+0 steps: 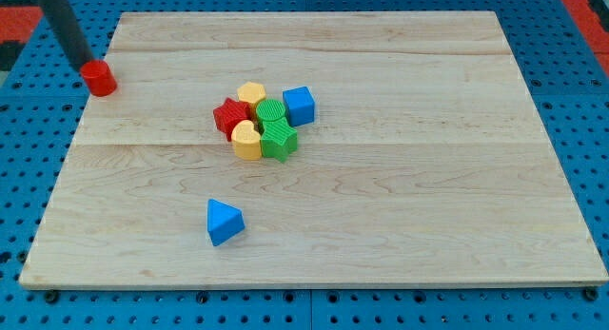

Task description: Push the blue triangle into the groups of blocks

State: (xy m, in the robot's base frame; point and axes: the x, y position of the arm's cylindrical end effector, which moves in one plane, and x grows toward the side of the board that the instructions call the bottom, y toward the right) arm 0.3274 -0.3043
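Note:
The blue triangle (224, 222) lies alone on the wooden board (428, 206), towards the view's bottom, left of centre. Above it, near the board's middle, sits a tight group: a red star-like block (229, 116), a yellow block (251, 93), a green round block (270, 111), a blue cube (299, 105), a yellow heart-like block (246, 140) and a green block (280, 139). My dark rod comes down from the view's top left; my tip (87, 64) sits just above a red cylinder (98, 78) at the board's left edge, far from the blue triangle.
The board lies on a blue perforated table (29, 159). A red area shows at the view's top left corner (19, 11) and top right corner (585, 2).

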